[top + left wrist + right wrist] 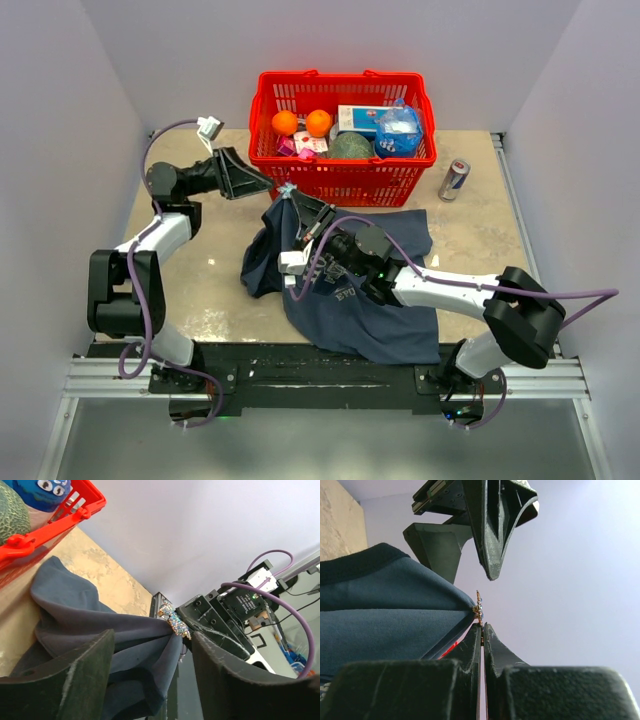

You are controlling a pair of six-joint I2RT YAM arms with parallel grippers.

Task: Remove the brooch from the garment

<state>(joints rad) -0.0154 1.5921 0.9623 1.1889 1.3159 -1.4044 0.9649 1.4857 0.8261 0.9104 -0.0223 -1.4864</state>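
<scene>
The dark blue garment (350, 295) lies on the table, with one part pulled up into a peak. The sparkly brooch (287, 190) sits at that peak, still pinned to the cloth. My right gripper (298, 207) is shut on the brooch's lower edge; in the right wrist view the jaws (482, 628) pinch it (479, 606) beside the cloth (380, 615). My left gripper (256, 183) is open, just left of the brooch. In the left wrist view its fingers (75, 675) straddle the raised cloth (100, 630), with the brooch (175, 621) ahead of them.
A red basket (345, 172) holding oranges, a melon and packets stands right behind the raised cloth. A drink can (454, 180) stands to the right of the basket. Walls close the table on the left, right and back.
</scene>
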